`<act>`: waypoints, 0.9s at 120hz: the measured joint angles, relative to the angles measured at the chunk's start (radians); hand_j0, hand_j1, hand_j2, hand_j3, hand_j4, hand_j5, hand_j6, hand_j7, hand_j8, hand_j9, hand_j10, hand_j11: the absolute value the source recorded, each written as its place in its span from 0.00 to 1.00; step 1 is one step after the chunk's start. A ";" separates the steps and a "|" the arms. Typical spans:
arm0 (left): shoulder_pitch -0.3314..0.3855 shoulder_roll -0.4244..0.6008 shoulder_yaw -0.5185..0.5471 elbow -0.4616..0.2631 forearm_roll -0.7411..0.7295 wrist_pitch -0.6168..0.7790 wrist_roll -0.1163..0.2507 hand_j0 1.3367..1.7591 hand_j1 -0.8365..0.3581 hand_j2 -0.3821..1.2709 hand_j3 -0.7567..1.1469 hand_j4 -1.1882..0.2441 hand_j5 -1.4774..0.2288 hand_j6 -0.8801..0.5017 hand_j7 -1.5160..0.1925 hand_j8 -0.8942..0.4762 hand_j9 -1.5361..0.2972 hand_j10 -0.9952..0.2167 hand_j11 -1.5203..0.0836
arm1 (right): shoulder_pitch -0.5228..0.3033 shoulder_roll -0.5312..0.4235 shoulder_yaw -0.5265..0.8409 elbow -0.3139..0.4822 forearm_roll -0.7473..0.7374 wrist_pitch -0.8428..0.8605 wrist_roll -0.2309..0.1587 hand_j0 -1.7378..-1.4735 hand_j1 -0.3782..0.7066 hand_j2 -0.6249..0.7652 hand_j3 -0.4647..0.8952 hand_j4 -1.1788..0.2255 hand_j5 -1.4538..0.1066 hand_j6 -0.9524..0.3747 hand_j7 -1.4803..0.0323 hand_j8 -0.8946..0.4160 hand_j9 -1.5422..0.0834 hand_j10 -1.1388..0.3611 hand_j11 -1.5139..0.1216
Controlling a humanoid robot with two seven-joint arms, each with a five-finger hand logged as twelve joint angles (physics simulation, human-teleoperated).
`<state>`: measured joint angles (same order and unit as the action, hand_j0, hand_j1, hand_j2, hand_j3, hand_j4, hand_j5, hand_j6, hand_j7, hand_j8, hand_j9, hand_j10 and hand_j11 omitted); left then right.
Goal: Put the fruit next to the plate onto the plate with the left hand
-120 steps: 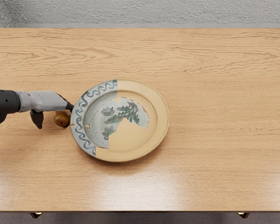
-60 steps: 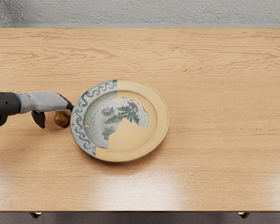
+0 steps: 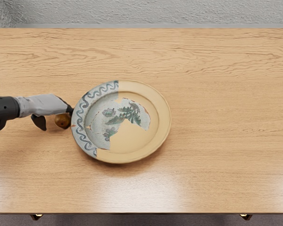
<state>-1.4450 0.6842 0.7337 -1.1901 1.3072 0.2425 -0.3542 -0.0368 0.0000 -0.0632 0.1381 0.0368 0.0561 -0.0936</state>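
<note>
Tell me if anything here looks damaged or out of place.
The plate looks odd: its blue-and-white pattern covers only the left part, ending in jagged edges, the rest plain tan. The fruit sits on the table beside its left rim, at the left hand.

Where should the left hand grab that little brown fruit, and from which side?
Grip across its round middle, coming from above and the left. The fruit sits close beside the plate, at its left rim, so that side is cramped, and the left hand hovers there.
</note>
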 joint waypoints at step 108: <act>0.031 -0.018 -0.026 0.020 -0.005 0.007 0.002 0.76 0.52 0.29 0.40 0.47 0.51 0.35 0.51 0.31 0.50 0.43 0.57 | 0.000 0.000 0.000 0.000 0.000 0.000 0.000 0.30 0.05 0.45 0.34 0.82 0.91 0.70 0.96 0.66 0.93 0.74 0.91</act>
<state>-1.4143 0.6658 0.7078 -1.1699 1.3019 0.2496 -0.3518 -0.0368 0.0000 -0.0633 0.1381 0.0368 0.0564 -0.0936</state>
